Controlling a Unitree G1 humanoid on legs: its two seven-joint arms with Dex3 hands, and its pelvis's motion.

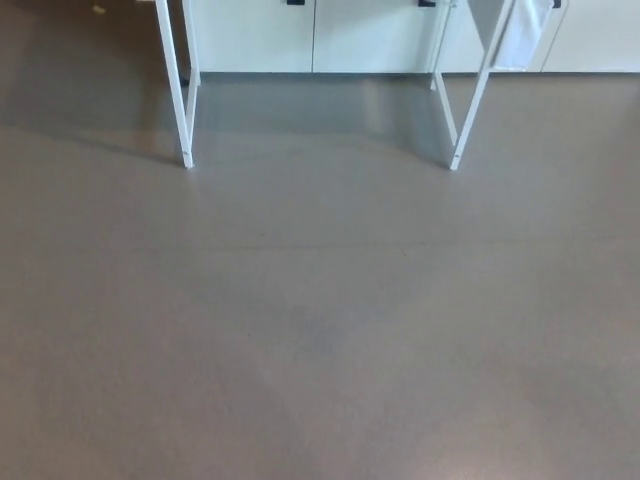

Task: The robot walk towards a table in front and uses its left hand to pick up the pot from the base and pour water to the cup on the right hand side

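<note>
Neither the pot, its base nor the cup shows in the head view. Only the white legs of a table appear at the top: the left leg (pixel 177 85) and the right leg (pixel 470 95). The tabletop lies above the picture's edge. No part of the robot's arms or hands is visible.
Grey-brown floor (pixel 320 320) fills most of the picture. White cabinet fronts (pixel 310 35) run along the back behind the table legs. A white cloth or panel (pixel 525 35) hangs by the right leg.
</note>
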